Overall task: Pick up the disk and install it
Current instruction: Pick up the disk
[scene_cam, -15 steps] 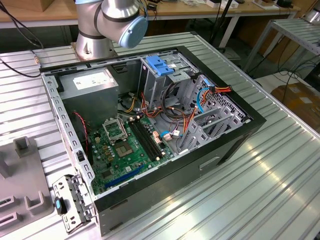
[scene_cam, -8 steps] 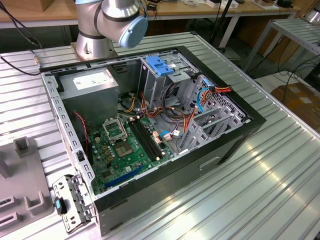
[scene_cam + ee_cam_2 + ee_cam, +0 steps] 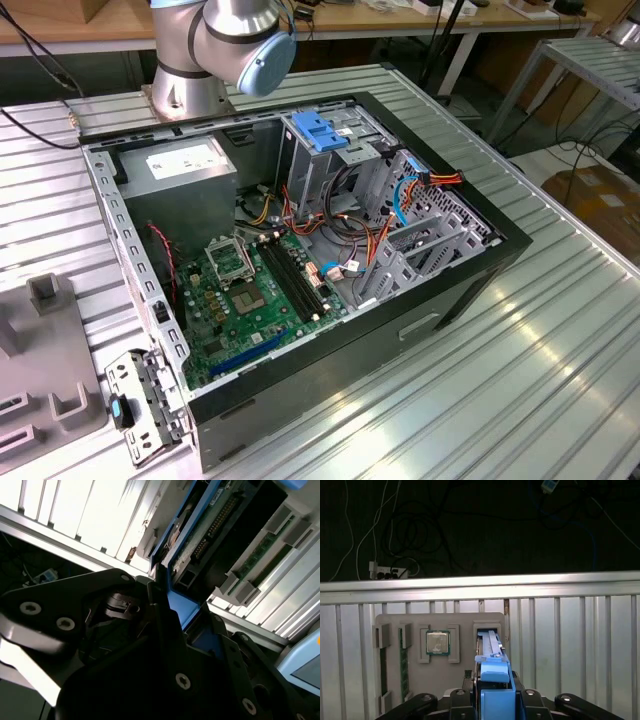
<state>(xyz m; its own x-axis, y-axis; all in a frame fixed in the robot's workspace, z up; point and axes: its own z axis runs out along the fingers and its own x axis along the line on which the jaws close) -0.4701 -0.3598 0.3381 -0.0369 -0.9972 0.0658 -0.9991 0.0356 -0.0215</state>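
Gripper (image 3: 495, 696) fingers pressed against both blue rails of the disk (image 3: 490, 647), clamped on it. Disk stands edge-on at a slot in the grey tray (image 3: 390, 622), beside a CPU (image 3: 438, 643). Open case (image 3: 450, 300) sits on the table (image 3: 560, 390).

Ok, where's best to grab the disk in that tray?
The disk stands on edge in the grey tray's slot, so only its blue-railed end is free. Likely best: come straight down along the slot, pinching across the thin flat faces, where the gripper sits.
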